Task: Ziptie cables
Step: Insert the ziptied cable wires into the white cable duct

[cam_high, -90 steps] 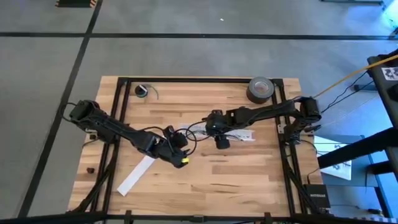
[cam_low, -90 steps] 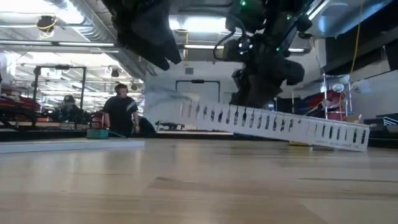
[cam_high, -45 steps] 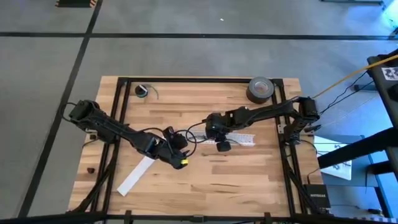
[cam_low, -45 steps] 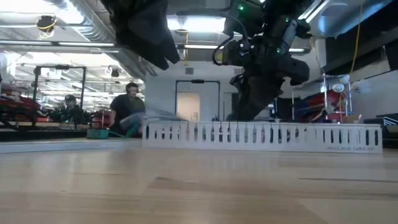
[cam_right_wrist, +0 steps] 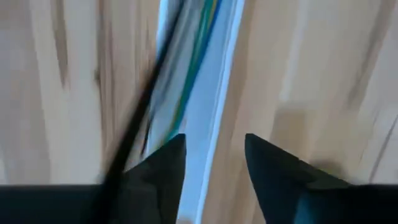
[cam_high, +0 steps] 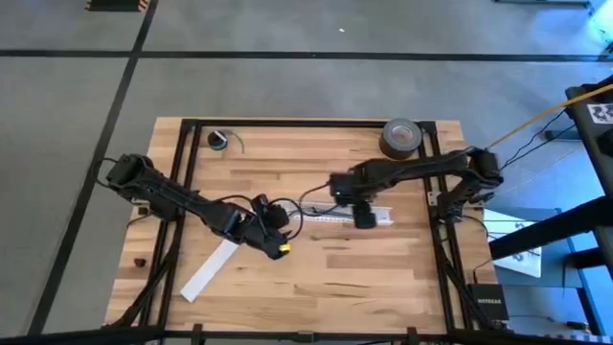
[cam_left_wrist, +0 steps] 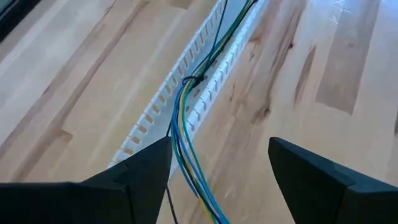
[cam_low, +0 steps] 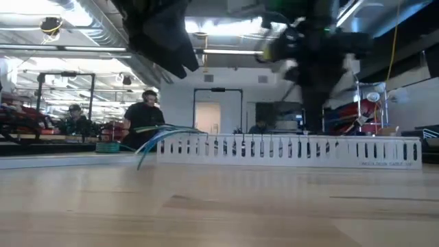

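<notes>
Cables [cam_left_wrist: 186, 134] lie along the white slotted strip [cam_left_wrist: 205, 81] mid-tabletop [cam_high: 383, 268], cinched by the ziptie [cam_left_wrist: 194, 79]. Their loose ends run toward the left end effector [cam_left_wrist: 217, 174], fingers spread, grasping nothing. Right end effector [cam_right_wrist: 211, 168] hovers over the strip's other end, released. Tape roll [cam_high: 401, 137] sits at far edge.

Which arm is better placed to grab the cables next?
Left, probably: the left gripper is open with the cables running between its fingers. The right gripper sits over the slotted channel.
</notes>
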Controlling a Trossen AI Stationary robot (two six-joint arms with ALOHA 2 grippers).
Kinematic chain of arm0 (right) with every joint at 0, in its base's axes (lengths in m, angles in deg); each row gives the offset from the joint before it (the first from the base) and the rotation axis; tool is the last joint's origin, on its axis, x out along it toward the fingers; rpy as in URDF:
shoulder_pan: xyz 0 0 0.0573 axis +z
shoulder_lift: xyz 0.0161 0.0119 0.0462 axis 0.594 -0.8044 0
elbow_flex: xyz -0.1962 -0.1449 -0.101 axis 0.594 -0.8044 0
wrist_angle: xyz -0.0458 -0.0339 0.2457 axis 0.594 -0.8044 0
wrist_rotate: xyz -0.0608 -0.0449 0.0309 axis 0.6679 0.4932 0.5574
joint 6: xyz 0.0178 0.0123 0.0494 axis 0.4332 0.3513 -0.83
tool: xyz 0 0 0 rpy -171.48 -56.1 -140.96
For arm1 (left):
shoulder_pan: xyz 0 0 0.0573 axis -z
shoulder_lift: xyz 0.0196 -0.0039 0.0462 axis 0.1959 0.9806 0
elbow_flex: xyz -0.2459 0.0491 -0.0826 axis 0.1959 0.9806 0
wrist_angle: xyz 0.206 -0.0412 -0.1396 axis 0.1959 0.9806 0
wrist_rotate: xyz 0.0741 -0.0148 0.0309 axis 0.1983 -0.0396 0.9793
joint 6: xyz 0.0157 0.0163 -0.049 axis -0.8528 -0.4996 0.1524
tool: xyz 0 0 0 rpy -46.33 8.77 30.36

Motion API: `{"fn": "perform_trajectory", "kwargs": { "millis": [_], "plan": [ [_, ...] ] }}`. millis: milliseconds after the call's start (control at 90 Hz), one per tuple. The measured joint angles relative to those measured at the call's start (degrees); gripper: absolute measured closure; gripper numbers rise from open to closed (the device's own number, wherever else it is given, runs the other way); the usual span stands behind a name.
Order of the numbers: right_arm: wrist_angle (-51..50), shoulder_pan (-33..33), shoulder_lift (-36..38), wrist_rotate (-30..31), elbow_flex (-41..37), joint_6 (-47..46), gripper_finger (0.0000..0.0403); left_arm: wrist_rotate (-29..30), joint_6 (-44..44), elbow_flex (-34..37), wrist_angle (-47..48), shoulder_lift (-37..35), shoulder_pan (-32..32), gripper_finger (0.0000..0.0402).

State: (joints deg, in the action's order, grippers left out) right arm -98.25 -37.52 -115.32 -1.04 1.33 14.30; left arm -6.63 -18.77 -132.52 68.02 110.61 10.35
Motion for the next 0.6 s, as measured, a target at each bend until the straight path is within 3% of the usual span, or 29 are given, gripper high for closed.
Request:
{"fn": "perform_trajectory", "kwargs": {
  "millis": [156,411,522,600],
  "plan": [
    [6.44,-0.02,5.38,-2.86,-6.77,-3.92,0.025,-0.03,-0.06,0.0,-0.02,0.0,-0.06,0.0148],
    [11.85,0.01,6.46,-9.89,-12.09,-6.42,0.026,-0.02,-0.18,0.0,-0.01,0.0,-0.04,0.0148],
    [11.77,0.37,6.46,-9.74,-13.93,-6.72,0.026,-0.02,-0.18,0.0,-0.02,0.0,-0.04,0.0148],
    [11.47,0.58,6.44,-5.41,-14.68,-6.9,0.026,0.0,-0.24,0.0,0.0,0.0,-0.04,0.0148]
  ]
}}
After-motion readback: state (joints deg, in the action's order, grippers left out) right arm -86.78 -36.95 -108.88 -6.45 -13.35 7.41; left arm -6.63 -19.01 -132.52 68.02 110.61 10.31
